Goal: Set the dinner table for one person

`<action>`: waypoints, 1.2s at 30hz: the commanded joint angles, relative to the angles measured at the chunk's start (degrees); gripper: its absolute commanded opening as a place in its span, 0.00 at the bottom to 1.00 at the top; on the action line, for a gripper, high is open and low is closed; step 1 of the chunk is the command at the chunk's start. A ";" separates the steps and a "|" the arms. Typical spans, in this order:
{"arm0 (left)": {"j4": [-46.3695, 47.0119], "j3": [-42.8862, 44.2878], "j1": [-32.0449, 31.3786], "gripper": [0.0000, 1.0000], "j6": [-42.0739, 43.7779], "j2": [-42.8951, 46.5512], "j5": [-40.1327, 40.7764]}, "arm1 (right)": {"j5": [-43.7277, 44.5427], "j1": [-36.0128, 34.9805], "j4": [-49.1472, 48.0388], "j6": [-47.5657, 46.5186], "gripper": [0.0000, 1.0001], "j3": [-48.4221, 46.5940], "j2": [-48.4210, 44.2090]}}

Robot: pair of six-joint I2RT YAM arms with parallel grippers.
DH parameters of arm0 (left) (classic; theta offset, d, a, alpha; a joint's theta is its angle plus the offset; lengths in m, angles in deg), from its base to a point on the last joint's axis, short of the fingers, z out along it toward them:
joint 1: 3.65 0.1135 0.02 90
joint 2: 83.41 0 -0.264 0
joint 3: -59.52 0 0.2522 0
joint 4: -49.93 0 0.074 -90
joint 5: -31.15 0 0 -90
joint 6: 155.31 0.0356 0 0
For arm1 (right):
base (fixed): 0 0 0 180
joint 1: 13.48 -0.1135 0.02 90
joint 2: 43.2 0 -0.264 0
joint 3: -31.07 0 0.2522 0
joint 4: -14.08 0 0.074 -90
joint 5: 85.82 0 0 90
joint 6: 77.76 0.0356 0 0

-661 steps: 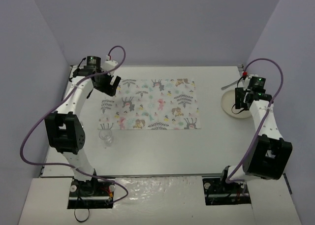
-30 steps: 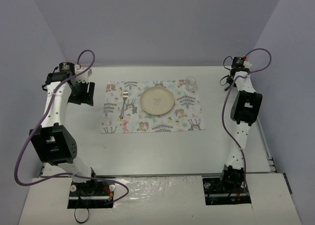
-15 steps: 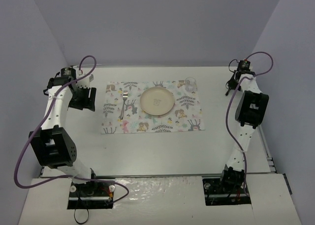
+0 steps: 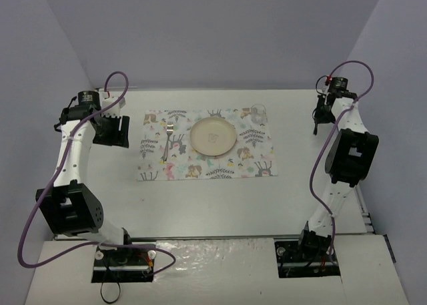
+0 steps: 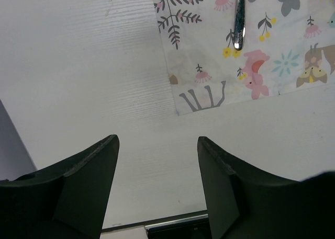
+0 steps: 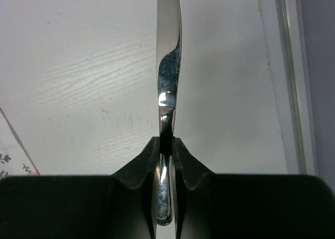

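— What's moved?
— The right pincer (image 6: 166, 145) has swung further back and slightly left. It's clamped on a knife (image 6: 168, 87) over the bench (image 4: 213, 198), near the right rail.
— And the left?
— The left pincer (image 5: 157, 142) has its fingers apart over the bench, by the cloth's corner. A plate (image 4: 213, 135) and fork (image 4: 167, 141) lie on the cloth.

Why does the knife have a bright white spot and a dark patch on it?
Right wrist view: the knife in the right end effector is mirror-shiny, so the white spot is glare and the dark patch is probably a reflection. Left wrist view: the fork handle glints likewise. Top external view: the light is soft and shadows are faint.
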 commanded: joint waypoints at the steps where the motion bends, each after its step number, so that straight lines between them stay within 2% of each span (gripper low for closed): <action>1: 1.61 -0.39 0.12 0.59 0.58 3.36 -1.30 | -1.55 -0.12 1.21 -4.22 0.00 3.36 -6.16; 14: 1.48 -1.10 0.12 0.58 1.15 4.53 -1.92 | -3.32 -0.21 2.15 -8.98 0.00 10.69 -9.73; 24: 1.27 -1.14 0.12 0.59 1.32 4.47 -2.05 | -6.88 -1.39 6.06 -11.62 0.00 14.04 -18.34; 32: 1.35 -1.23 0.12 0.59 0.96 4.18 -2.53 | -10.40 -6.39 11.50 -13.45 0.00 16.98 -25.51; 36: 1.25 -0.76 0.12 0.59 0.64 4.27 -2.56 | -15.59 -11.02 16.48 -14.68 0.00 18.10 -27.76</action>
